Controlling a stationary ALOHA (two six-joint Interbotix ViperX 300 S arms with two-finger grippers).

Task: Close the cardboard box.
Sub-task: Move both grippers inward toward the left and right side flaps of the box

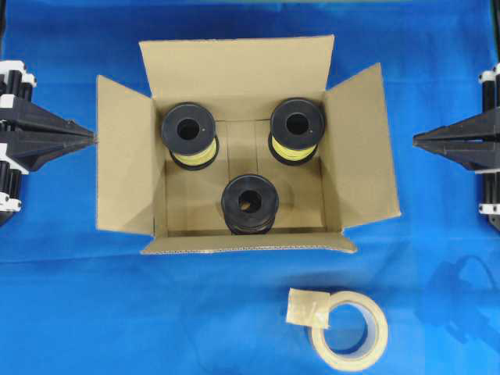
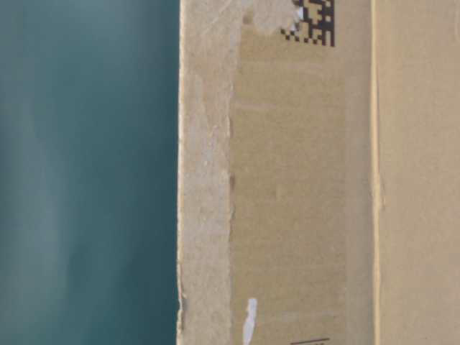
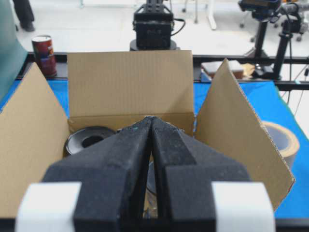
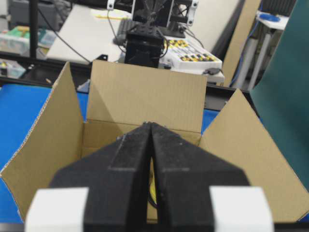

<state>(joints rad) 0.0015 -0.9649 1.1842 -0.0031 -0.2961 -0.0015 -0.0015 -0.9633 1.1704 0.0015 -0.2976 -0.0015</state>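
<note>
The left gripper (image 1: 87, 139) has its black fingers pressed together on nothing, its tip just beside the outer edge of the cardboard box's (image 1: 242, 86) left flap (image 1: 125, 168); whether it touches the cardboard cannot be told from overhead. The right gripper (image 1: 418, 141) is likewise closed and empty, but stands apart from the box, beyond the outer edge of the right flap (image 1: 361, 148). The box itself sits in the middle of a blue cloth (image 1: 78, 312), between the two arms, and it is fully open: all four flaps are splayed outward, the far flap and the two side flaps standing up at a slant, the near flap (image 1: 250, 244) seen almost edge-on from above. Inside the box stand three black spools (image 1: 250, 203), two toward the far wall wound with yellow material and one toward the near wall (what is wound on the third is too dark to tell). A beige tape roll (image 1: 349, 328) lies on the cloth in front of the box, toward its right corner, well clear of it. By the look of things the closing has not begun: no flap is folded in, so all four remain to be brought down over the spools.
</note>
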